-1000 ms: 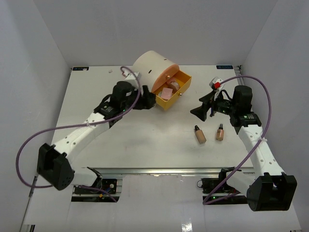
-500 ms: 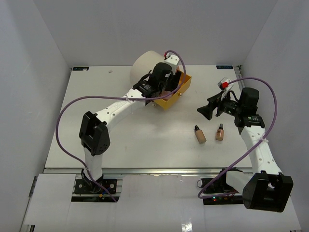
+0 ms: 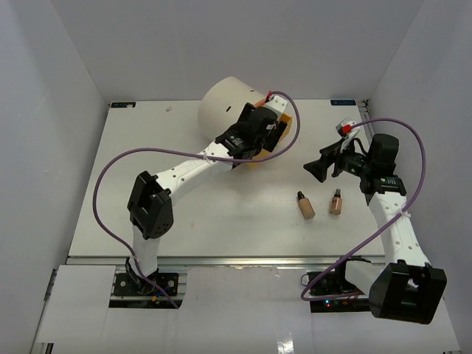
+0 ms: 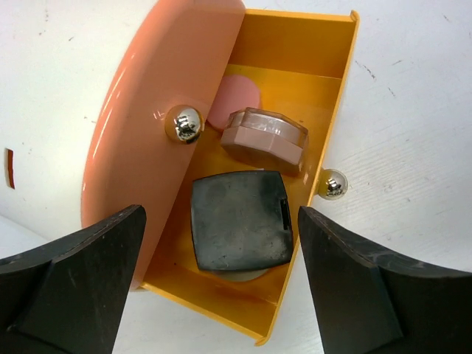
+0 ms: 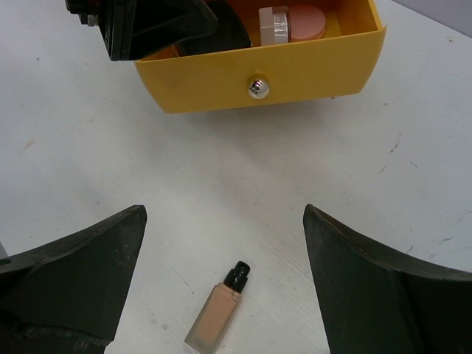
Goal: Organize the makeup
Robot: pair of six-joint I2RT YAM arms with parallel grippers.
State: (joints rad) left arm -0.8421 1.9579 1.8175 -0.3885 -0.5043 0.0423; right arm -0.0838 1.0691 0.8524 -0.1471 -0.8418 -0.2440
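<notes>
**Over the open drawer: left arm has swung across, black compact just released**

Beside the big cream cylindrical box (image 3: 225,107), my left arm now stretches right across the white table (image 3: 147,192). A second ago it lay folded to the left of the box. In the last half second it has only crept a little further over the pulled-out yellow drawer (image 4: 295,44). I read this as a delivery into the drawer rather than a pick-up. The left gripper (image 4: 221,215) points at a slant down at the drawer, fingers spread wide with nothing between them. The right arm has drawn back slightly toward the table's right edge. The right gripper (image 5: 225,214) hovers above the table facing the drawer front, likewise gaping and empty.

From the left wrist view, a black square compact (image 4: 241,221) lies flat in the drawer directly under the gripper. A beige faceted jar (image 4: 264,136) sits just beyond it. A pink round compact (image 4: 234,99) is partly tucked under the peach curved drawer front (image 4: 162,110) above.

The tan-filled bottle with a black cap (image 3: 305,206) and its twin bottle (image 3: 335,201) have not moved. They lie side by side on the table, well apart from the drawer and near the right gripper. My judgement is that part of the makeup is stowed and the bottles remain to be put away.
</notes>
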